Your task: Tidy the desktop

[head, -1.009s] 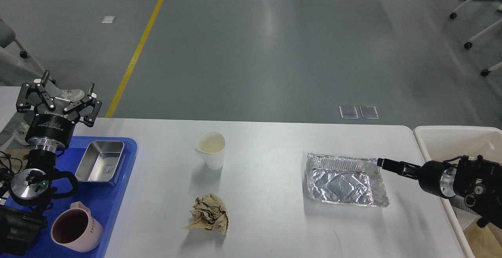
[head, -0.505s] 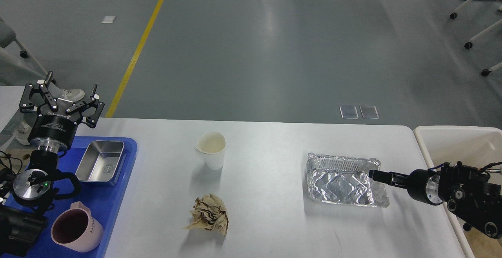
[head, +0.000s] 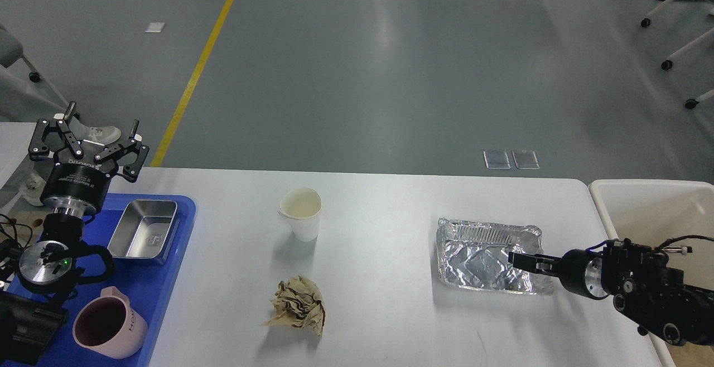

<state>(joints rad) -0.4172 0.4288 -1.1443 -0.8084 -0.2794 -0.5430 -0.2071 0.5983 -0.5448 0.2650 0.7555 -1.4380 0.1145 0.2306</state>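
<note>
The desktop (head: 390, 322) fills the lower view, bearing a white paper cup (head: 301, 214), a crumpled brown paper (head: 298, 305) and a foil tray (head: 491, 255). The right gripper (head: 516, 257) reaches over the foil tray's right part, seen from the side, so its opening cannot be told. The left gripper (head: 89, 133) stands with fingers spread, holding nothing, above the blue tray (head: 162, 283), which carries a steel pan (head: 142, 230) and a pink mug (head: 106, 331)

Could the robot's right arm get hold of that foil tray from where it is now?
Probably yes. The right gripper already hangs over the foil tray near its right end, and nothing lies between them. Whether its jaws are open, I cannot tell.
</note>
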